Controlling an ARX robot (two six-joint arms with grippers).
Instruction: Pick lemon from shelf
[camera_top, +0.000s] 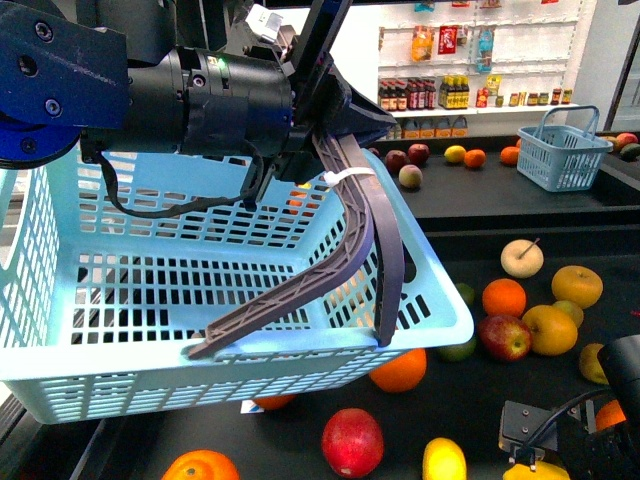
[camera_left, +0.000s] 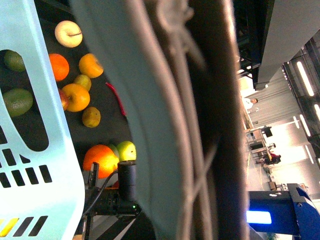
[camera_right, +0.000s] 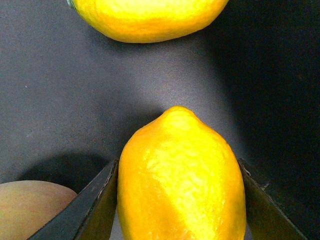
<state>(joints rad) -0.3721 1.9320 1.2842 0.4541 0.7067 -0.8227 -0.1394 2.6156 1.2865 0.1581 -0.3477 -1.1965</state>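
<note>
- The right gripper's (camera_right: 177, 167) two dark flat fingers (camera_right: 97, 205) are snug against both sides of the small bright-yellow oval lemon (camera_right: 180, 185), so it's gripping it. I can't tell if the fruit is off the tray.
- The left gripper (camera_top: 335, 130), upper middle of the front view, is clenched around the grey curved plastic handle (camera_top: 350, 240) of a big light-blue slotted plastic basket (camera_top: 150, 300). The basket fills the left and centre of the frame.
- The surface is the large matte-black tiered shelf (camera_top: 460, 215), with flat trays and a raised lip between the tiers. The tray under the lemon is plain dull black.
- The room looks like a shop: white wall shelves of bottles and packets (camera_top: 450, 95) at the upper right, and long ceiling lights in the left wrist view.
- Counts in the front view:
  - two baskets, the big one plus a small blue basket (camera_top: 563, 148) on the upper tier at the right
  - two red apples (camera_top: 352, 440) on the lower tray
  - three oranges (camera_top: 503, 297) in plain sight there, with a couple more half hidden
  - one pale stemmed fruit (camera_top: 521, 257)
- The right wrist view has two yellow fruits, the gripped one and a second yellow fruit (camera_right: 150, 17) apart from it, plus the edge of a reddish fruit (camera_right: 30, 207).
- The lemon has glossy, finely dimpled skin, a little pointed nub on its free end, and no stem. In the front view it sits at the bottom edge, lower right, under the right arm's black hardware.
</note>
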